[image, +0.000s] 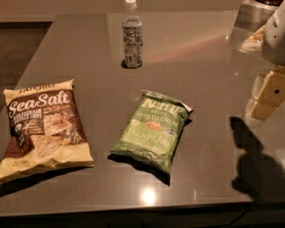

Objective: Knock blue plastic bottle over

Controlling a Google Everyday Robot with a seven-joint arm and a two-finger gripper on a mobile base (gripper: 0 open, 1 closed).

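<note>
The blue plastic bottle (132,34) stands upright at the back middle of the grey table (199,141). It is slim and clear, with a white cap and a bluish-grey label. My gripper (269,98) hangs at the right edge of the view, above the table's right side. It is far to the right of the bottle, nearer the camera, and touches nothing. Its white arm housing (281,32) shows above it and its shadow falls on the table below.
A brown and cream Sea Salt chip bag (42,127) lies flat at the front left. A green jalapeño chip bag (152,129) lies flat in the middle front. A metal container with dark contents (261,6) stands at the back right corner.
</note>
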